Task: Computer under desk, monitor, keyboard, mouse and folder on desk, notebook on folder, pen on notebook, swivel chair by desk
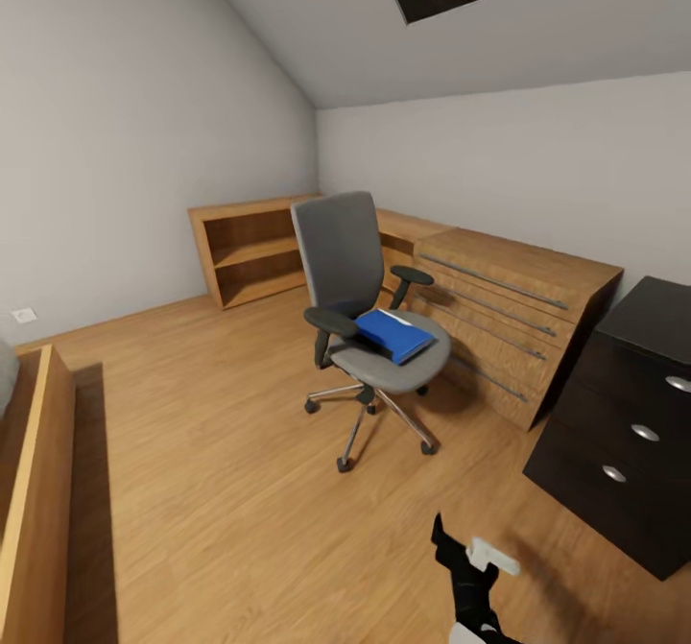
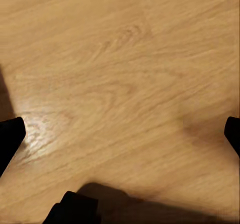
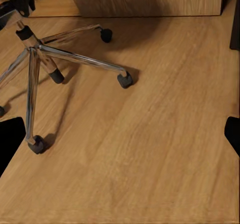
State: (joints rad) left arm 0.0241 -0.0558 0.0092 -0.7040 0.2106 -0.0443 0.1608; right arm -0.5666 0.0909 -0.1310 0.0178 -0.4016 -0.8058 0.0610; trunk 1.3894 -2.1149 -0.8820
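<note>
Nearest to our head camera: right gripper (image 1: 470,567), black with a white part, low over the wood floor (image 1: 240,452). We can't tell from that view how its jaws stand. In the right wrist view the two dark fingertips (image 3: 11,141) sit at opposite edges, wide apart, nothing between them. Left gripper (image 2: 120,136) reads the same in its wrist view: fingertips (image 2: 10,136) spread wide, bare floor between, nothing held.

Swivel chair (image 1: 369,308) stands ahead of the right gripper, well apart: grey back and seat, black armrests, silver five-leg base on castors. Its seat faces roughly toward us and slightly right; the back is upright. The chair base (image 3: 45,58) shows in the right wrist view, ahead of the fingers.

Folder (image 1: 395,334) lies flat on the seat: bright blue, white edge, long axis running diagonally from the chair back toward the seat's front-right edge.

Right of the chair is a light-wood dresser (image 1: 509,313); nearer the gripper's right, the desk (image 1: 624,433), dark drawers with silver knobs.
</note>
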